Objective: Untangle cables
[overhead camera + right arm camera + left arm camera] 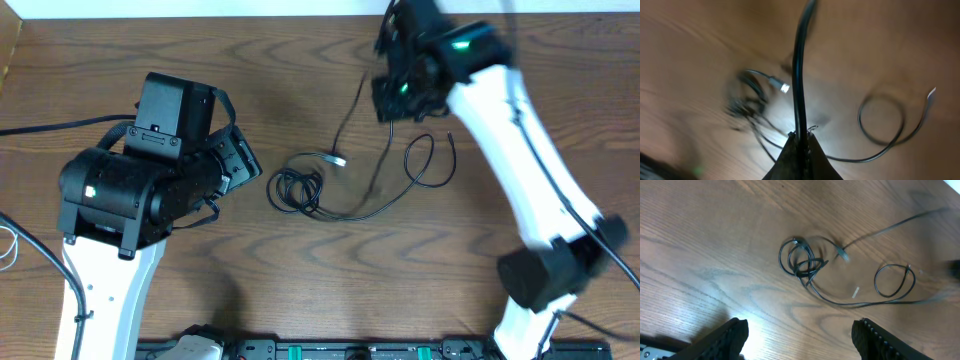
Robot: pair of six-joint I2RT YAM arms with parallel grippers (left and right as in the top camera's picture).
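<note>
Nearby: the left arm's black housing (150,180) sits just left of the tangle, and the white right arm (520,150) crosses the table's right side from near to far.
Cables: the black cables (296,190) lie mid-table as a small knotted coil. A silver plug (338,158) is just to the coil's far right, and an open loop (430,160) lies further right.
Right gripper (800,142): pinched tight on one black strand, which rises from the fingertips out of the top of its wrist view.
Left gripper (800,330): jaws wide apart and holding nothing, above the wood on the left side of the coil.
Edges: a black rail (330,350) lines the near edge and a pale strip (200,8) the far edge.
Open room: bare wooden table (300,60) lies far-left of the coil and near-centre.
Other cords: a thick black arm cord (50,125) crosses the near-left corner.
Cut off: a thin white cord (8,245) is clipped by the left frame edge.
Hard to make out: the right wrist view is blurred, so the coil there is only a smear. How many separate cords make up the knot cannot be told.
</note>
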